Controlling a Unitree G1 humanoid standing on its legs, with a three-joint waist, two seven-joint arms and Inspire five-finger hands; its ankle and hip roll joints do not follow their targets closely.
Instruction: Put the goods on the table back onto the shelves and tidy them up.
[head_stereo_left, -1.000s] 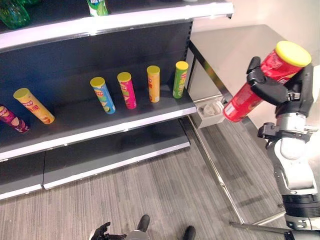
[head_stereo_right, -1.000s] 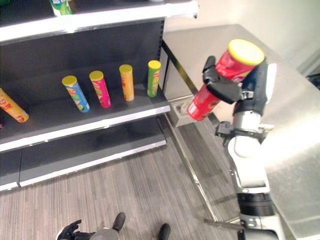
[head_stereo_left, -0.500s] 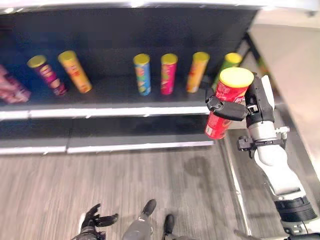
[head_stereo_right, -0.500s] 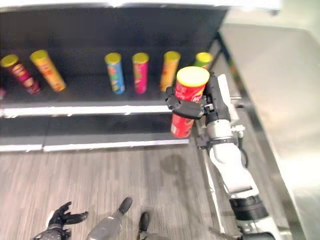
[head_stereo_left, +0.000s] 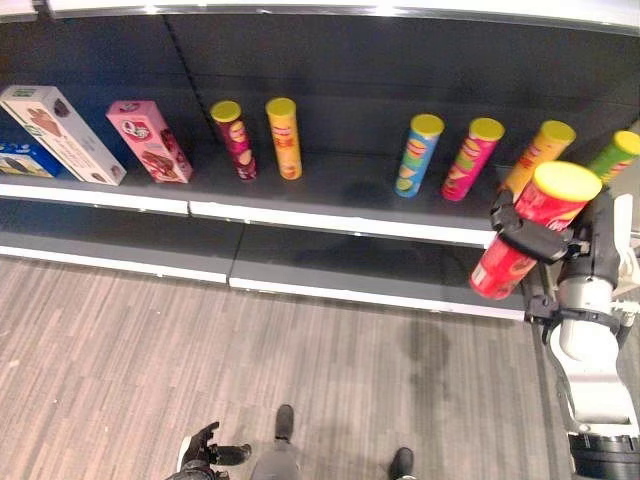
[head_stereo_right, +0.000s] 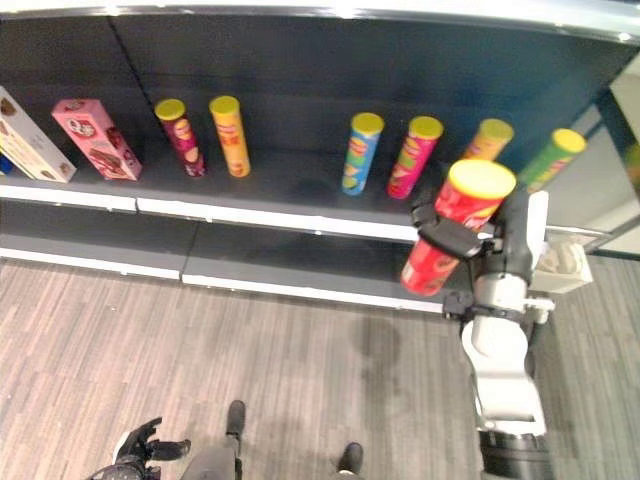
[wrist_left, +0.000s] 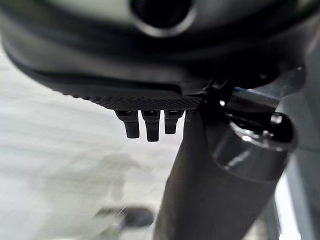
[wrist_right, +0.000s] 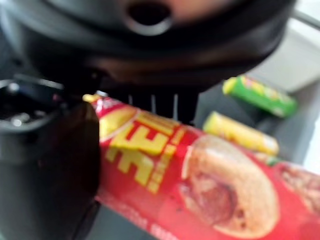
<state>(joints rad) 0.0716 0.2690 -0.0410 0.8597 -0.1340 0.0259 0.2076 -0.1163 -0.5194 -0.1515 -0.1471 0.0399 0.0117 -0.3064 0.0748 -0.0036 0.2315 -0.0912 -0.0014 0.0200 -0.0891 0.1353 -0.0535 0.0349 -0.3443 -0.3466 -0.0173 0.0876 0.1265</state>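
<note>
Since a second ago I am turning from the table to face the shelf (head_stereo_left: 330, 215), three boxes coming into view. I am carrying the red can (head_stereo_left: 520, 245), right hand (head_stereo_left: 560, 240) wrapped round it, toward the row's right end. Next: standing it upright between neighbours. Left hand (head_stereo_left: 205, 452) is hanging low, fingers spread. Shelf count: six cans, three boxes.

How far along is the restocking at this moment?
Partly done. Six chip cans, from the maroon can to the green can, already stand on the middle shelf, beside three boxes. In hand: the right hand grips a red can in front of the shelf, not yet placed. The left hand hangs low, open. Left: shelving the red can.
</note>
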